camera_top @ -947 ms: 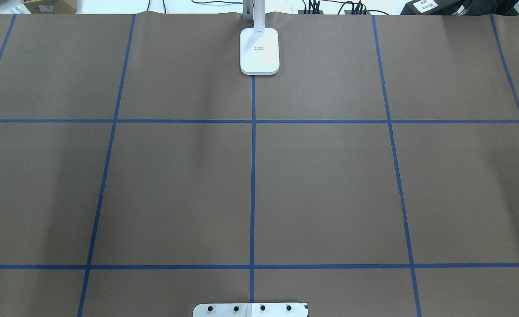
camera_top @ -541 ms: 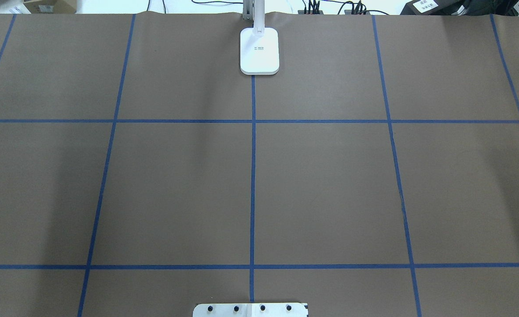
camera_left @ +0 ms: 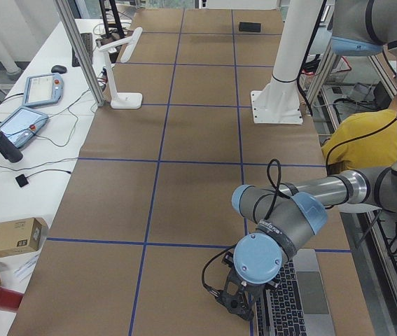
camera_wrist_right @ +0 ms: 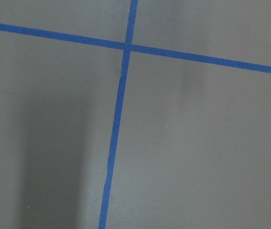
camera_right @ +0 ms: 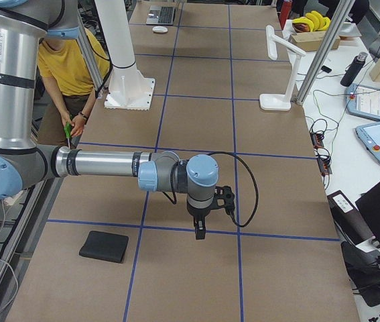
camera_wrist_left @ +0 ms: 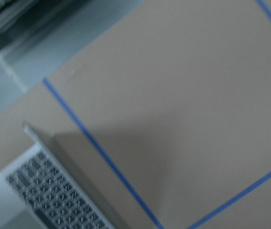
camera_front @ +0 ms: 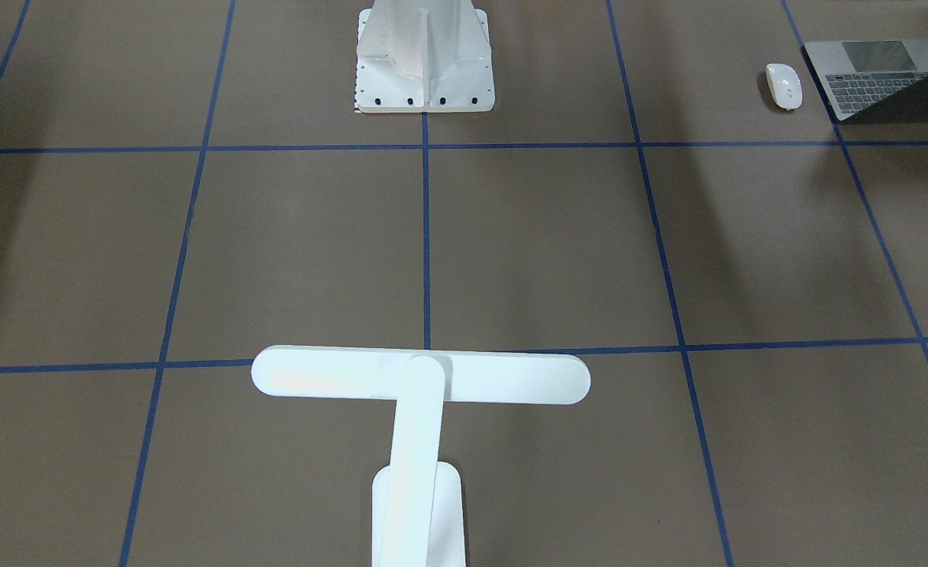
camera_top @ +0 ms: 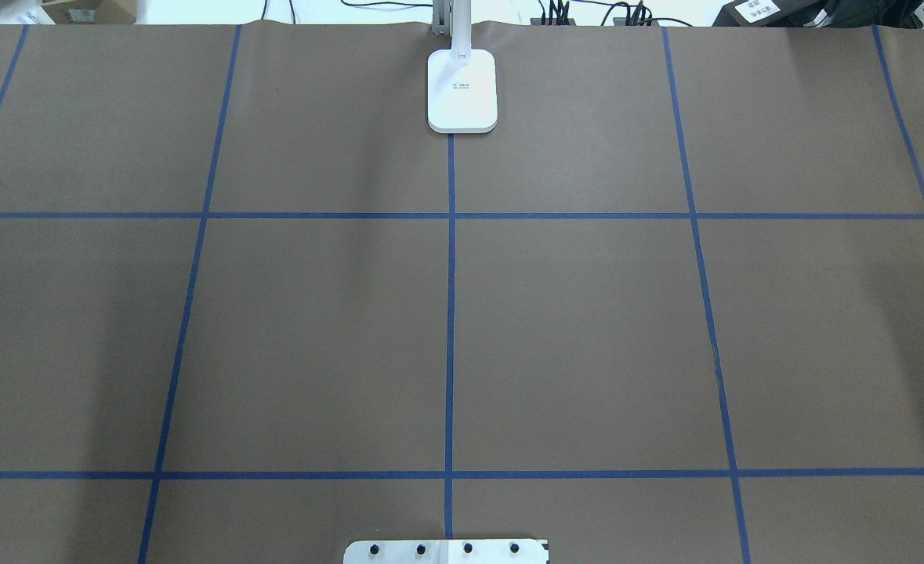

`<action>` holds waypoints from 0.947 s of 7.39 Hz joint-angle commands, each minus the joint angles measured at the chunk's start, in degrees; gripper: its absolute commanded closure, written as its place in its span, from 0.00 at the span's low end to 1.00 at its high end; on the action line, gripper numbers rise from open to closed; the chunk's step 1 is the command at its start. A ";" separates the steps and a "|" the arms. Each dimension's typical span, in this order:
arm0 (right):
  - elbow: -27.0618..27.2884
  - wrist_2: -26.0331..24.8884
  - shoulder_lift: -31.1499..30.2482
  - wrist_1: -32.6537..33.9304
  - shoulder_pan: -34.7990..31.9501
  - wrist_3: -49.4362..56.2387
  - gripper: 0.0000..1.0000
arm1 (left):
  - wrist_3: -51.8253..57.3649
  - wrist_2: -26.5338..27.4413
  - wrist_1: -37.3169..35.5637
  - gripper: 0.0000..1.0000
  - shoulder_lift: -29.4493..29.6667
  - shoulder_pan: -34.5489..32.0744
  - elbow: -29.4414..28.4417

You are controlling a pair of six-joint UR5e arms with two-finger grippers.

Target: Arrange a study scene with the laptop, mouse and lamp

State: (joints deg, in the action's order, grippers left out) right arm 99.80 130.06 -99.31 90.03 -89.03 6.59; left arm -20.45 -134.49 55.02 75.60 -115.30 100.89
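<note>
The grey laptop (camera_front: 881,79) lies open at the table's end on my left side, and its keyboard shows in the left wrist view (camera_wrist_left: 54,195). The white mouse (camera_front: 783,85) lies just beside it. The white lamp (camera_front: 420,378) stands at the far middle edge, with its base in the overhead view (camera_top: 462,90). My left gripper (camera_left: 234,301) hangs low beside the laptop (camera_left: 289,301); I cannot tell whether it is open. My right gripper (camera_right: 200,229) points down over a blue tape line; I cannot tell its state either.
The white ribbed pedestal (camera_front: 424,55) stands at the near middle edge. A flat black pad (camera_right: 104,246) lies at the table's right end. A person in yellow (camera_right: 69,67) stands behind the robot. Tablets and cables (camera_right: 370,114) lie beyond the far edge.
</note>
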 commanded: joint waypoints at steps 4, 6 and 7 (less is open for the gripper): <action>-0.13 0.02 0.00 -0.03 0.00 0.00 0.00 | -13.82 -8.59 -3.96 0.02 1.13 0.16 -11.31; -0.04 0.02 0.00 -0.03 0.00 0.00 0.00 | -14.26 -8.60 -4.22 0.07 1.04 0.16 -13.87; -0.04 0.02 0.00 -0.03 0.00 0.00 0.00 | -14.26 -8.60 -4.22 0.17 0.95 0.16 -14.49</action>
State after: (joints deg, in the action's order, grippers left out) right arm 99.74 130.08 -99.31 90.00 -89.03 6.59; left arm -34.61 -143.04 50.83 76.61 -115.14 87.70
